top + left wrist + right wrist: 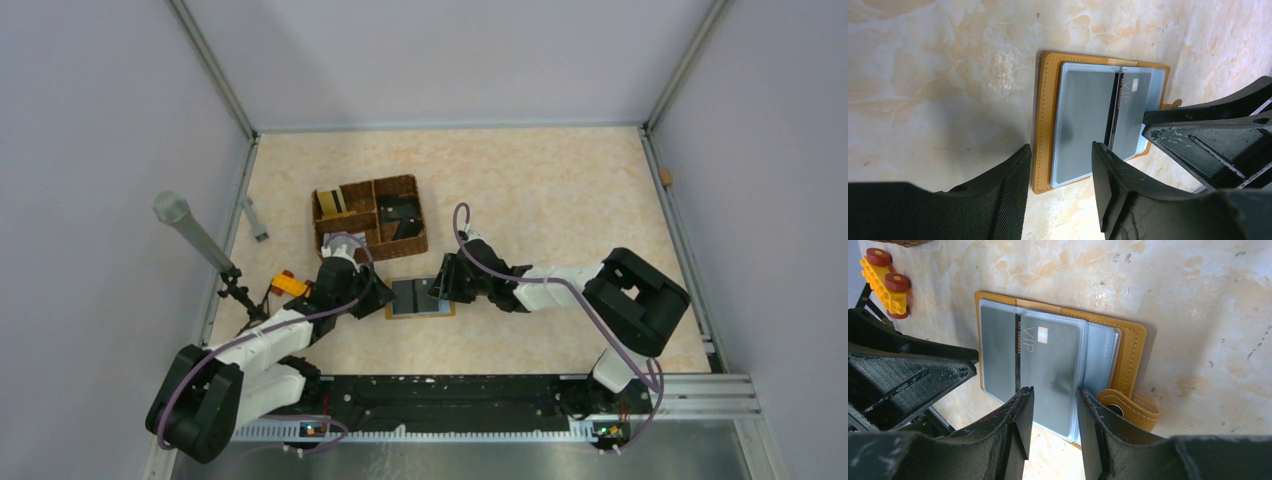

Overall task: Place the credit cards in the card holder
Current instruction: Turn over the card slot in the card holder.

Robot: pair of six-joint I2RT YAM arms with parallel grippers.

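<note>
**Insertion step, mid-task, nothing pinched**

Top view: mustard-orange folding card holder [418,298] lies open on the beige marbled table [540,190], between left gripper [378,300] and right gripper [447,285]. Brown woven compartment basket [420,215] behind it holds black credit cards [400,213] and a pale yellowish card [328,203].

Left wrist: fingers part-open, straddling the holder's near orange edge and clamping nothing. Grey VIP credit card [1132,112] sits at a clear plastic sleeve; how deep, cannot tell.

Right wrist: fingers part-open over the card's near end. It lies flat in the gap, not pinched. Orange-and-red toy block [885,282] is well apart.

Judgement: the card is light, stiff and slick, so pinch its free short end. The sleeves are floppy and the holder likely slides, so pin its spine edge.
</note>
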